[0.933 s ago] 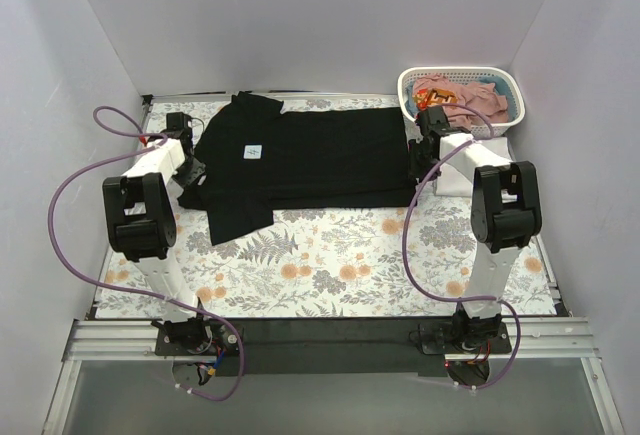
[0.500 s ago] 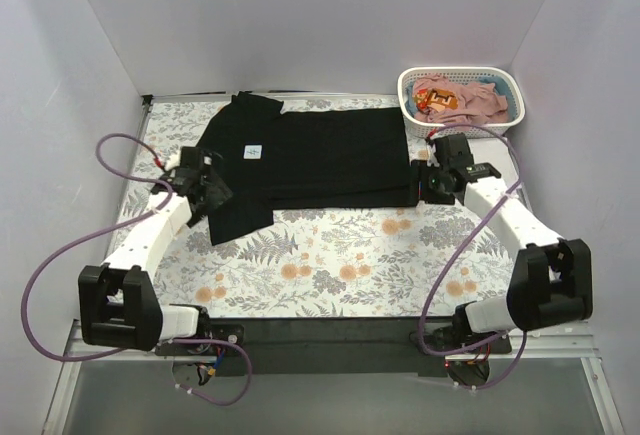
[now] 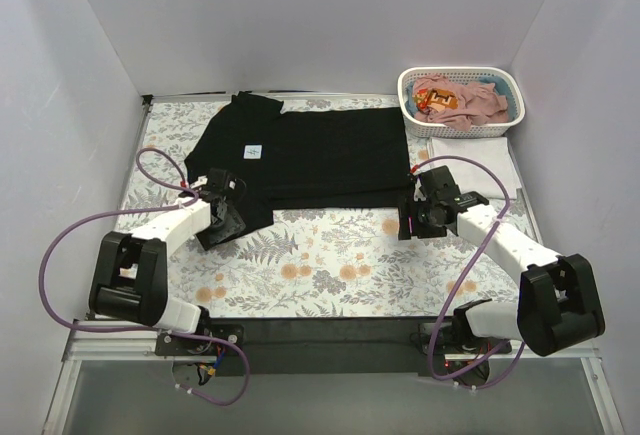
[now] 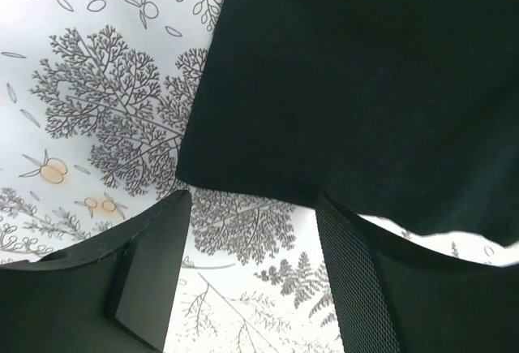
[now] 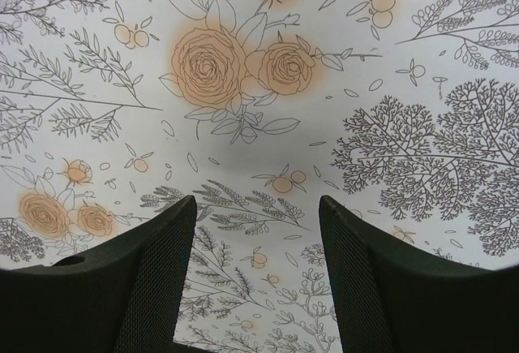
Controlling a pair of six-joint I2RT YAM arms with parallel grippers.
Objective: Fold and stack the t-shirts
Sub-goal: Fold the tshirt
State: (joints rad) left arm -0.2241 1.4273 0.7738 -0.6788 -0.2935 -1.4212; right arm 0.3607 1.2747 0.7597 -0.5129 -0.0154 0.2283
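Top external: basket [image 3: 462, 131] holds seemingly pink t-shirts [image 3: 480, 101].

Floral-print cloth [image 3: 330, 265] spread flat and wide, orange roses and grey ferns on white. White slotted basket [image 3: 462, 129] at its far right corner, something small and orange [image 3: 438, 102] inside
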